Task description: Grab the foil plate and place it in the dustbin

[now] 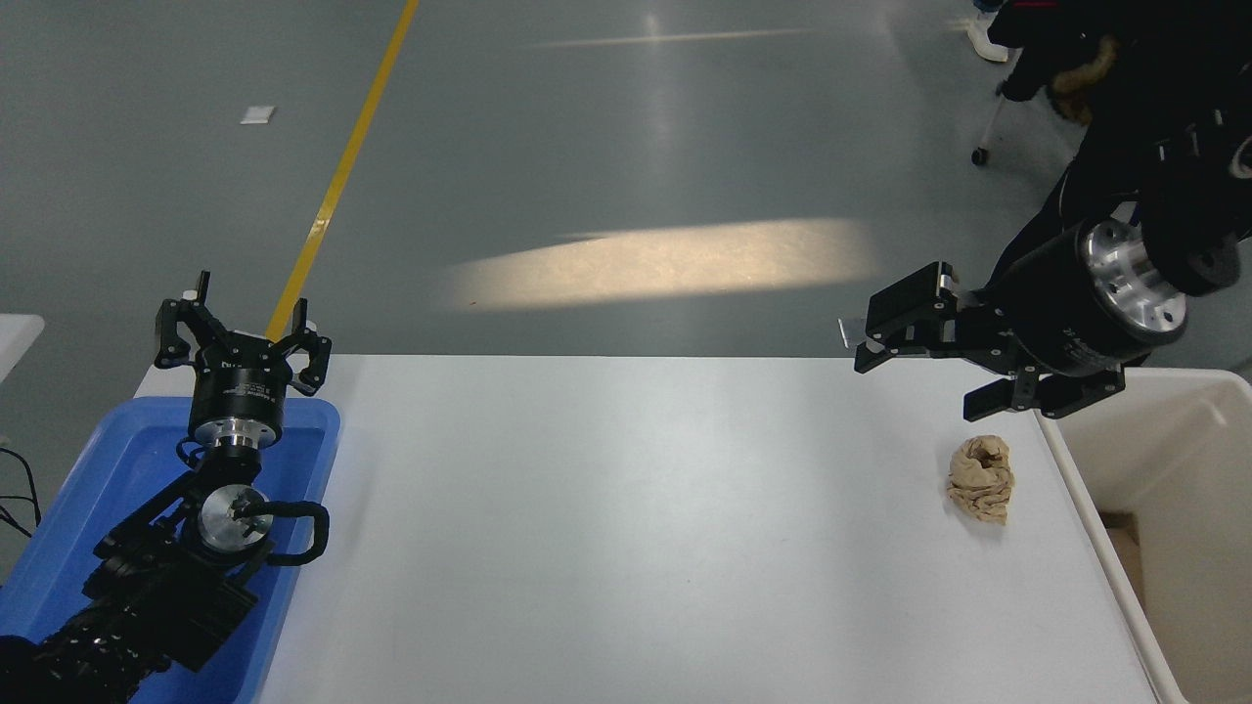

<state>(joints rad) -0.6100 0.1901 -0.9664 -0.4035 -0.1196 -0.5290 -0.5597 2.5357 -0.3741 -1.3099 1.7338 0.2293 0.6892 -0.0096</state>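
1. Two arms are mine. My left arm is parked nearest, over the blue tub (59,548) at the lower left, its left gripper (240,337) raised at the tub's far end with fingers spread, holding nothing.
2. Next out on the white table (626,528) lies a tan wadded lump (980,477), near the right edge — not my target.
3. Just beside that edge stands the dustbin (1154,460), cream-white; what shows of its inside holds no foil.
4. Farther out, my right gripper (944,357) hangs above the table's far right corner, jaws spread and empty, pointing mostly down.
5. I see no foil plate anywhere on the table, so I cannot say where it lies.
6. Risk, as I judge it — with no plate in sight I might close on the lump instead, or clip the bin's rim.
7. Farthest, a person (1125,108) in dark clothes stands behind my right arm; a wide swing could reach them.
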